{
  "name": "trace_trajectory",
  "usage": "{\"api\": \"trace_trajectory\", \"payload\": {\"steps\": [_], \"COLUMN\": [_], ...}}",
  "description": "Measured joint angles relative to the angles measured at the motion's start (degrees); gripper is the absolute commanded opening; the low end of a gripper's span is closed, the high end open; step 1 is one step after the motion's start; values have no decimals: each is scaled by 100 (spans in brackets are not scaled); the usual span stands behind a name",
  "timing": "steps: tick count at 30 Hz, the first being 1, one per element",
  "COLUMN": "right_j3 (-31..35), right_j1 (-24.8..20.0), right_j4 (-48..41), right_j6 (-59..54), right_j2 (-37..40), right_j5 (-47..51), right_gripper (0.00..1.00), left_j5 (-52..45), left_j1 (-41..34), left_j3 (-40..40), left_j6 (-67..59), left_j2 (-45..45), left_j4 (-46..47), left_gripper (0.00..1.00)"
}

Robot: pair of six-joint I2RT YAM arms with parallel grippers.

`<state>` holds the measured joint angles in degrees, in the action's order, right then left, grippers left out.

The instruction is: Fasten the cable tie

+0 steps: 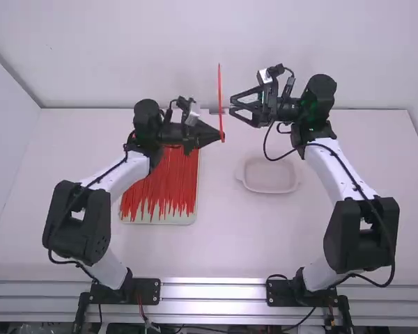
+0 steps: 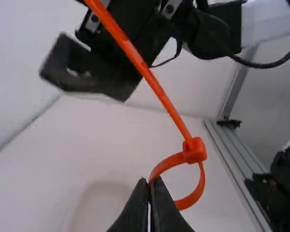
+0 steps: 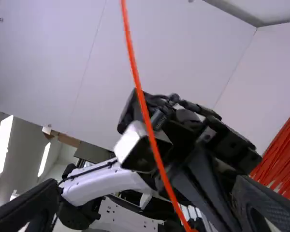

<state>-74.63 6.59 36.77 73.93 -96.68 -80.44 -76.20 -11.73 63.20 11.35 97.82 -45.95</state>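
Note:
A red cable tie (image 1: 219,97) stands upright above the table, its tail pointing up. My left gripper (image 1: 220,136) is shut on its lower end. The left wrist view has the fingers (image 2: 149,198) pinching a small closed loop, with the tail threaded through the head (image 2: 194,150) and running on as a straight strap (image 2: 135,55). My right gripper (image 1: 234,109) hangs just right of the strap, open with nothing in it; its fingers (image 3: 268,208) sit far apart. The strap (image 3: 141,106) crosses in front of the left gripper (image 3: 193,159).
A pale tray (image 1: 188,220) at left centre holds several loose red cable ties (image 1: 164,184). A shallow white dish (image 1: 268,175) sits right of centre, below the right gripper. Both grippers are raised off the table.

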Motion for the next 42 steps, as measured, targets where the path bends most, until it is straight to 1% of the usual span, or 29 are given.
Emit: {"api": "trace_trajectory", "payload": {"steps": [4, 7, 12, 14, 16, 17, 23, 24, 26, 27, 29, 30, 31, 33, 34, 36, 38, 39, 42], "right_j3": [0, 0, 0, 0, 0, 0, 0, 0, 0, 0, 0, 0, 0, 0, 0, 0, 0, 0, 0], "right_j1": [0, 52, 330, 422, 562, 584, 599, 601, 601, 601, 614, 627, 629, 658, 660, 671, 691, 693, 702], "right_j4": [-4, -4, 0, -2, -2, -4, -7, -7, -2, -2, -4, -4, -4, -2, -2, -7, -7, -7, -2], "right_j6": [-105, -133, -240, -289, -378, -380, -402, -385, -361, -361, -358, -348, -343, -341, -341, -337, -339, -337, -345], "right_j2": [0, 0, 0, 0, 0, 0, 0, 0, 0, 0, 0, 0, 0, 0, 0, 0, 0, 0, 0], "right_j5": [-50, -70, -87, -83, -61, -50, 55, 70, 72, 72, 72, 74, 74, 70, 68, 42, 2, -9, -44], "right_gripper": [98, 99, 99, 97, 90, 90, 80, 77, 68, 66, 53, 50, 49, 40, 38, 37, 30, 25, 0], "left_j5": [-216, -280, -289, -291, -291, -291, -385, -409, -422, -422, -424, -422, -424, -422, -422, -415, -407, -393, -369], "left_j1": [243, 315, 304, 293, 278, 275, 125, 70, -48, -61, -136, -136, -136, -111, -92, -68, -55, -52, -50], "left_j3": [0, 0, 0, 0, 0, 0, 0, 0, 0, 0, 0, 0, 0, 0, 0, 0, 0, 0, 0], "left_j6": [1027, 1493, 1926, 1956, 1956, 1956, 1956, 1958, 1956, 1956, 1956, 1956, 1958, 1989, 2009, 2031, 2039, 2039, 2041], "left_j2": [-46, -66, -66, -66, -66, -66, -66, -66, -66, -66, -66, -66, -66, -66, -66, -66, -66, -66, -66], "left_j4": [-1198, -1528, -1375, -1220, -927, -881, -828, -804, -782, -782, -782, -782, -782, -785, -782, -780, -756, -754, -866], "left_gripper": [2, 2, 2, 2, 2, 2, 2, 2, 2, 3, 2, 2, 2, 2, 2, 2, 2, 2, 2]}}
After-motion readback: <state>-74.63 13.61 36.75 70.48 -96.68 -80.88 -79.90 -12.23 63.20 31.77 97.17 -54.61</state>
